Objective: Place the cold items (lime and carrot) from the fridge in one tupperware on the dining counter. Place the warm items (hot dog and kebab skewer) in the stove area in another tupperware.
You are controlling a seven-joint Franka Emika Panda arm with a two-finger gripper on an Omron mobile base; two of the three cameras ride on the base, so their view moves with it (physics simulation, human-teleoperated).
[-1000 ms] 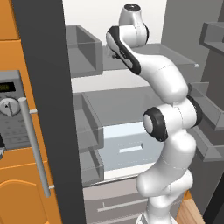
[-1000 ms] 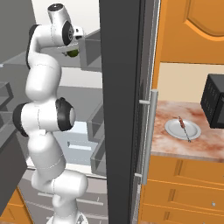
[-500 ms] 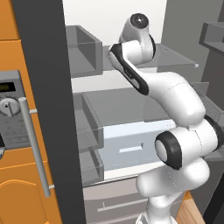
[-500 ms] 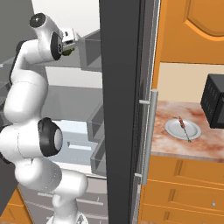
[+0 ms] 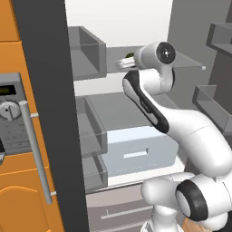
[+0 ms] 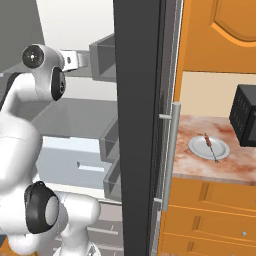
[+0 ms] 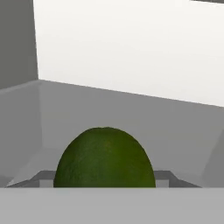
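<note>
From the left base view, a white robot arm rises from the lower right and bends up into an open fridge, its wrist level with an upper shelf [image 5: 181,63]. The end effector [image 5: 121,63] pokes out to the left of the wrist as a small pale block, and a sliver of dark green lime [image 5: 130,55] shows just behind and above it on that shelf; the two are so close that it is unclear whether they touch. Below sit a lower shelf and a pale drawer [image 5: 136,152], and the dark fridge door edge [image 5: 50,113] stands at left beside an orange cabinet. From the right base view, the arm rises from the lower left, and the end effector [image 6: 77,60] reaches rightward toward a grey door bin [image 6: 102,57] at shelf height; whether its jaws are apart or together cannot be told here. Past the dark door with its long grey handle [image 6: 170,155], a marbled worktop [image 6: 200,165] carries a white plate [image 6: 200,146] with a kebab skewer [image 6: 210,146] lying across it, next to a black appliance [image 6: 245,122]. From the hand view, the lime [image 7: 105,159] sits centred and very near, rounded and dark green, resting on the grey shelf floor [image 7: 183,131]. The fingertips [image 7: 41,177] show as small grey corners flanking the fruit low on either side, standing apart with the lime between them; contact with it cannot be made out.
</note>
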